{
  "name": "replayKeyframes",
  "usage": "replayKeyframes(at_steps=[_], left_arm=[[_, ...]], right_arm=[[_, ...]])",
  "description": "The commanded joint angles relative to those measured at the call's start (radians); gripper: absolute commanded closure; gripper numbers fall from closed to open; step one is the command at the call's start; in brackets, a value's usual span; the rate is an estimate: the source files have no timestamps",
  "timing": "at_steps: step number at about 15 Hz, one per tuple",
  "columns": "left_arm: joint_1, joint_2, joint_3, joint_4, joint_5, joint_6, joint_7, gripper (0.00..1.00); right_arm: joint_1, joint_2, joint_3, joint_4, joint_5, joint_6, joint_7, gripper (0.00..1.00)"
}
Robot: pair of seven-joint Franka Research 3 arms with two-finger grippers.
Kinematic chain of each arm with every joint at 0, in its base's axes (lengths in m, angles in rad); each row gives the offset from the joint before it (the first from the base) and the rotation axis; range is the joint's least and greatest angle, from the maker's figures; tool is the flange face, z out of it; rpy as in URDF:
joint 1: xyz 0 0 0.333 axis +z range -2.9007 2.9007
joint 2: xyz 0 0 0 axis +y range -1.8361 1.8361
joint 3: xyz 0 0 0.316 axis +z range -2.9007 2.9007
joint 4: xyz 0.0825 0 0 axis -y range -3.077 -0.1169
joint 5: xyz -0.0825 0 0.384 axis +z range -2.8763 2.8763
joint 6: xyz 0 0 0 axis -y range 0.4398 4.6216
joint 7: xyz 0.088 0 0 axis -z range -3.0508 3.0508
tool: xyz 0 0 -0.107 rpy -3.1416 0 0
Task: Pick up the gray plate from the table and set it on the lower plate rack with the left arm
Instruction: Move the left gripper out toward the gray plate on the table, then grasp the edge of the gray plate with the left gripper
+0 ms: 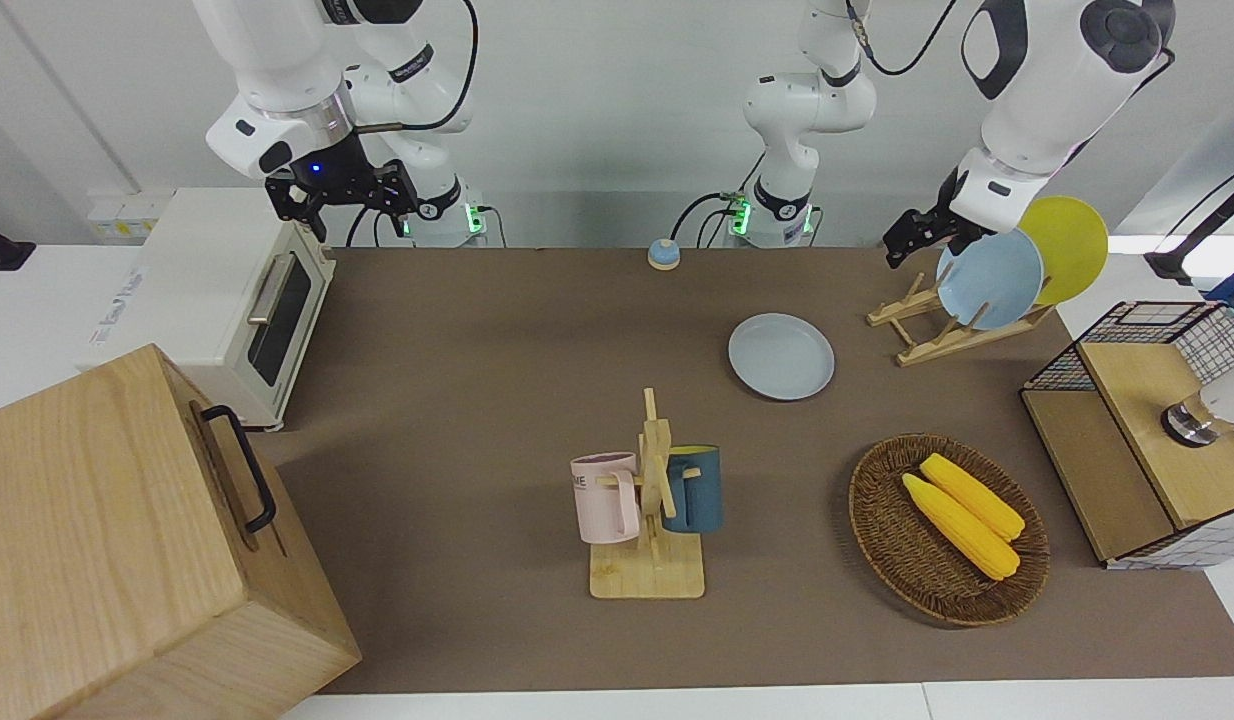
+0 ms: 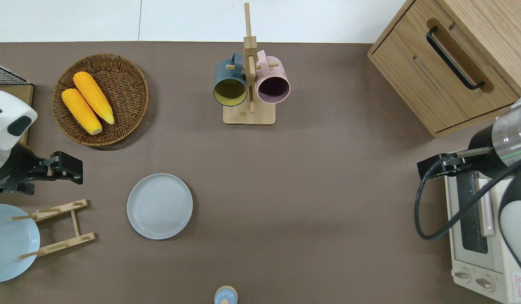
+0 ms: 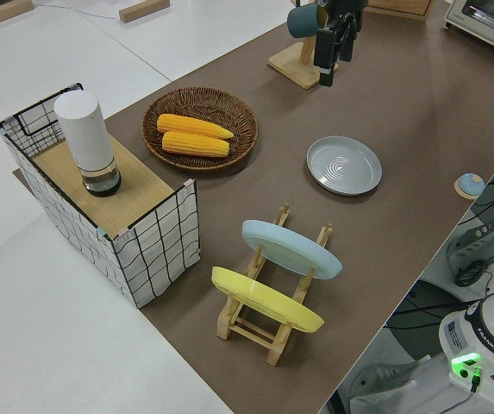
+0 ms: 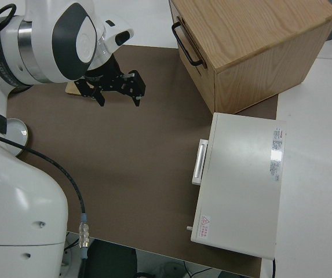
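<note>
Gray plate (image 2: pixel 159 206) on table (image 2: pixel 311 177), jaws apart, empty

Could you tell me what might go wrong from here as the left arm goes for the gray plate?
The gray plate lies flat on the table, so its shallow rim may slip from the left gripper. The lower plate rack already holds a light blue plate and a yellow plate, which the gray plate could knock.
</note>
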Motion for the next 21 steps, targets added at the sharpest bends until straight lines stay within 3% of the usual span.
replayKeyframes(at_steps=[1, 7, 10, 21], left_arm=[[-0.009, -0.044, 0.005, -0.185, 0.002, 0.128, 0.011, 0.0], [-0.015, -0.085, -0.004, -0.456, 0.0, 0.38, -0.004, 0.0], [-0.017, -0.088, -0.006, -0.545, -0.007, 0.448, -0.004, 0.0], [-0.035, 0.088, -0.009, -0.59, -0.01, 0.587, -0.019, 0.0]], right_arm=[[-0.026, -0.002, 0.023, 0.01, -0.007, -0.014, 0.013, 0.017], [-0.026, -0.002, 0.023, 0.01, -0.007, -0.014, 0.013, 0.017], [-0.026, -0.002, 0.023, 0.01, -0.007, -0.014, 0.013, 0.017], [-0.026, -0.002, 0.023, 0.01, -0.007, -0.014, 0.013, 0.017]])
